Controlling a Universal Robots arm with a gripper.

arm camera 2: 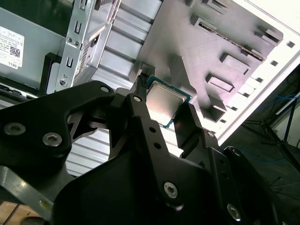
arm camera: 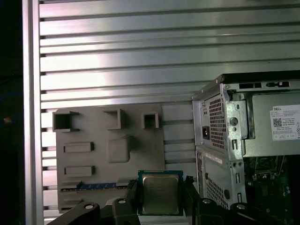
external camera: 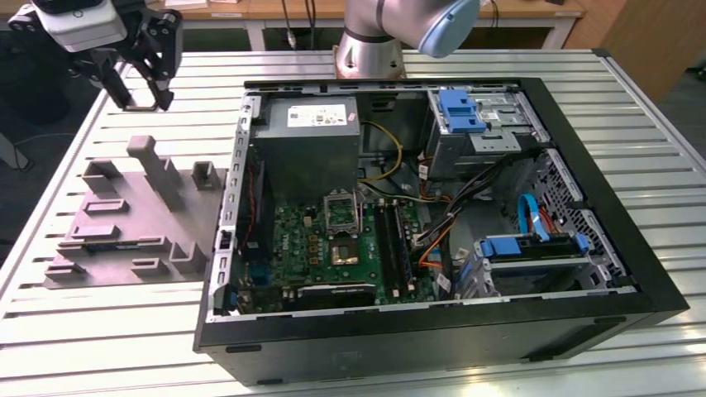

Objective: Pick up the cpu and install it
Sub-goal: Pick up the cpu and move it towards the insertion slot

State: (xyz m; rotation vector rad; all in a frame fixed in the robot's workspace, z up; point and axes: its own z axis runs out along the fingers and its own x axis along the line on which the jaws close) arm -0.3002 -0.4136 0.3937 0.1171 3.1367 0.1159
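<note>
A desk (external camera: 662, 132) of pale metal slats carries everything. Beyond its far edge stands wooden furniture (external camera: 518, 10). An open black computer case (external camera: 653, 285) lies on its side across the middle and the exterior view's right. Inside it are a green motherboard (external camera: 331, 256), a grey power supply (external camera: 314, 141), blue drive brackets (external camera: 461, 112) and loose cables (external camera: 441, 223). On the exterior view's left, just beside the case, sits the grey moulded tray (external camera: 121, 223) with its raised blocks. The arm's base (external camera: 369, 50) stands behind the case. The hand (external camera: 141, 93) hangs above the desk's far corner on the exterior view's left, beyond the tray and clear of it. In both wrist views its black fingers (arm camera 2: 140, 110) are clamped on opposite edges of the cpu (arm camera 2: 165, 101) (arm camera: 160, 196), whose silvery top shows. In the exterior view the chip shows as a thin plate between the fingers.
</note>
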